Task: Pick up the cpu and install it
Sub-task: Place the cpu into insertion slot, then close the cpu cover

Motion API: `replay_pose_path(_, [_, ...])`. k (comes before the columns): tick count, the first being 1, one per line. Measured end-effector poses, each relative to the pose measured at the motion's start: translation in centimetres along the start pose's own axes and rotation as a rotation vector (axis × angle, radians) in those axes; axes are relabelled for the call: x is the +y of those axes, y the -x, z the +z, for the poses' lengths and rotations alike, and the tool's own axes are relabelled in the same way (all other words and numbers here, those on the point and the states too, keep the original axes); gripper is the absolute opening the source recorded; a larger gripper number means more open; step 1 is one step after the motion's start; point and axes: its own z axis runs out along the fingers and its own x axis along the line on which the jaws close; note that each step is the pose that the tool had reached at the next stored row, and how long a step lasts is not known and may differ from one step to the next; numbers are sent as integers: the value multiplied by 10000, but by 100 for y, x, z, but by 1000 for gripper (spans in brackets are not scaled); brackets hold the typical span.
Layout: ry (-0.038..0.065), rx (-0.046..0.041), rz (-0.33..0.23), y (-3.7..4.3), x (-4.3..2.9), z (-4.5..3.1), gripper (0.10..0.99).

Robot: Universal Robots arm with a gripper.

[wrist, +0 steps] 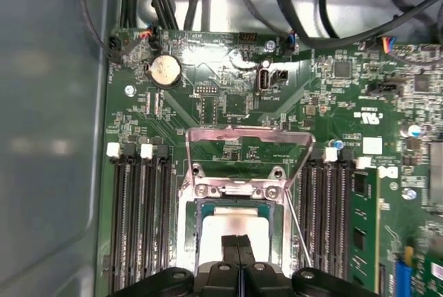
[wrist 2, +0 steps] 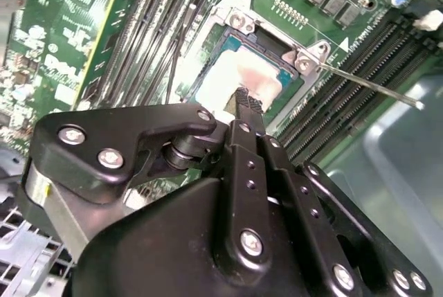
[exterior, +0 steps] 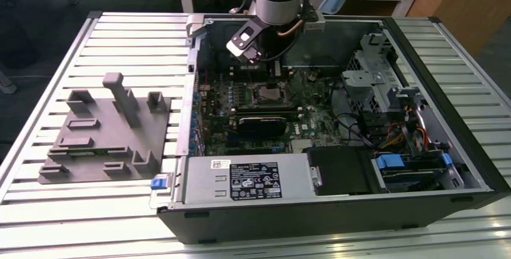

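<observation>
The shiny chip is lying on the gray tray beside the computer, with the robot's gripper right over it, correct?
Not quite. The cpu is not on the gray tray; it sits in the socket on the motherboard inside the computer, as both wrist views show. The gripper is indeed right over it.

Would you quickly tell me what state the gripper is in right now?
Gripper: shut, fingertips pressed together with nothing between them, poised just over the cpu lying in the open socket.
</observation>
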Motion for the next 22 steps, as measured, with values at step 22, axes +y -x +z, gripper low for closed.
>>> replay_pose_path(22, [60,-3,1,9,18,-366,106])
